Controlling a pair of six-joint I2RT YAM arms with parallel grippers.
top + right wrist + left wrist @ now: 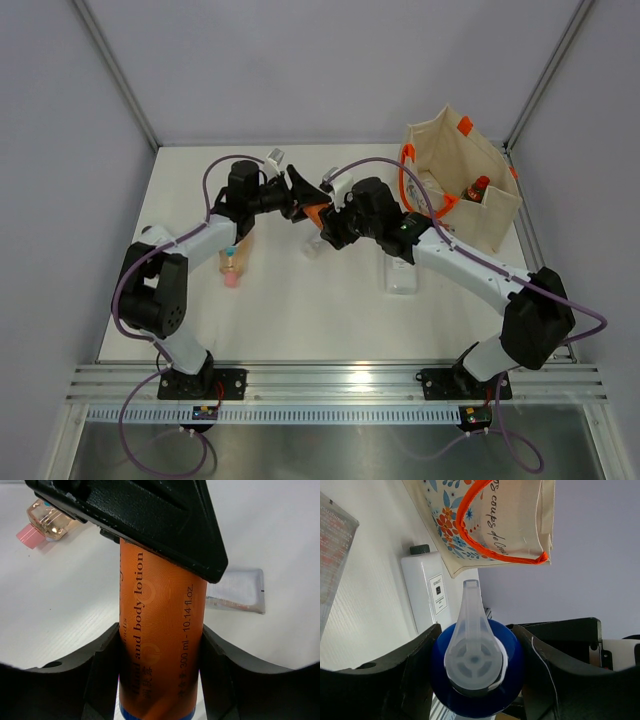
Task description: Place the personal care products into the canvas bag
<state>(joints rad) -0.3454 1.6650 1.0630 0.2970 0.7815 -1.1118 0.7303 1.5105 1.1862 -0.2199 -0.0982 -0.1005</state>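
"Who had the orange bottle (316,213)?"
"Both. The left gripper (297,193) pinched its blue cap (470,692), the right gripper (328,224) its body, at the canvas bag's (445,150) nine o'clock. I reckoned the left should let go first."

Overhead view from near edge, both wrist views close on orange bottle (160,645)

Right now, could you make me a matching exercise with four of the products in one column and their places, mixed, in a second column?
1. orange bottle
2. red bottle
3. flat white bottle
4. peach tube

A. inside the canvas bag
B. lying on the table, left half
C. held by the left gripper and the right gripper
D. lying on the table near the bag

Pairs: 1-C, 2-A, 3-D, 4-B
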